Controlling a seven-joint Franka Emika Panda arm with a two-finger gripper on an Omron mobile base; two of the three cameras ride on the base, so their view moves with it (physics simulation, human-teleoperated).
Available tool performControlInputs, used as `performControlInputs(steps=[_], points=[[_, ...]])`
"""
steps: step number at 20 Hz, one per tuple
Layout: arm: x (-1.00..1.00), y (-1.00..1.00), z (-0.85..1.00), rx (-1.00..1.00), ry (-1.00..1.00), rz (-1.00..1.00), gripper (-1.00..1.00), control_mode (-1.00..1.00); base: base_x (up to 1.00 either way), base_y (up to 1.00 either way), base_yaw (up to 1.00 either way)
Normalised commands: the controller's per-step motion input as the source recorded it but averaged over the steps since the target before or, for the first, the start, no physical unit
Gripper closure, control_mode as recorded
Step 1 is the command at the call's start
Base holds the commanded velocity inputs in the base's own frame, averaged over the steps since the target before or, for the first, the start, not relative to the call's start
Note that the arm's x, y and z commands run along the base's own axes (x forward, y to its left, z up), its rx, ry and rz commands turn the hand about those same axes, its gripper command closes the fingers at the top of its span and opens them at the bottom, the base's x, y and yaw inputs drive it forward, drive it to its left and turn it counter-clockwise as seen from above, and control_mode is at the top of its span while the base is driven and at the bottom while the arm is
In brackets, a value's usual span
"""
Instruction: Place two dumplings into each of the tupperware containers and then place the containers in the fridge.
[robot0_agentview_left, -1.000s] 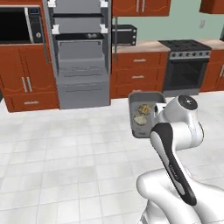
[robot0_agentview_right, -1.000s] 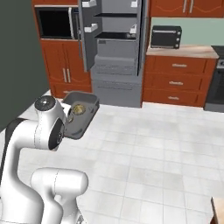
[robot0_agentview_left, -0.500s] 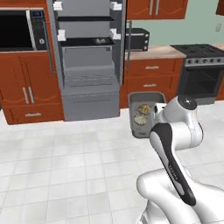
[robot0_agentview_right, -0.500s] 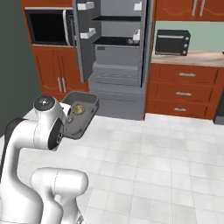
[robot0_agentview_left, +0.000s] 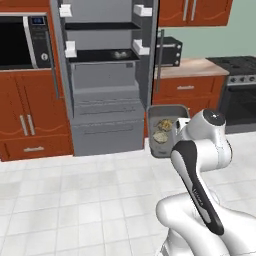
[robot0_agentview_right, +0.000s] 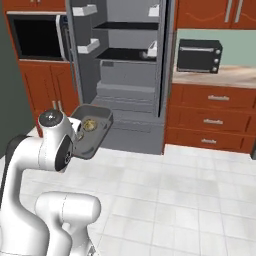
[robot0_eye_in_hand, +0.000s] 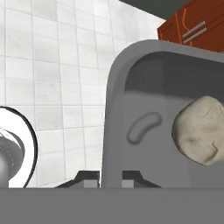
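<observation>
Item: tupperware container, grey, shallow, flared rim, carrying two dumplings on its floor; being held above the tiled floor in front of the arm's white shoulder, roughly level so the load does not roll out. Gripper: fingers pinched together on the container's near rim, the wall rising between the tips in the hand view, where one dumpling is lying close. Fridge: standing open just ahead, grey shelves and drawers exposed, apparently ready to receive the box. A small pale object is sitting on its middle shelf, too small to identify. Judgement: carrying stage, placement not yet done.
</observation>
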Motion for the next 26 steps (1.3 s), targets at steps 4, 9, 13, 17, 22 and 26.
performControlInputs(steps=[4,9,13,17,22,26], points=[[0.00,0.00,0.00,0.00,0.00,0.00,1.00,1.00,1.00,0.30,-0.03],[0.00,0.00,0.00,0.00,0.00,0.00,1.00,1.00,0.99,0.48,-0.05],[0.00,0.00,0.00,0.00,0.00,0.00,1.00,1.00,0.99,0.59,-0.05],[0.00,0.00,0.00,0.00,0.00,0.00,1.00,1.00,0.99,0.29,-0.05],[0.00,0.00,0.00,0.00,0.00,0.00,1.00,1.00,0.93,0.06,-0.04],[0.00,0.00,0.00,0.00,0.00,0.00,1.00,1.00,0.77,0.08,-0.04]])
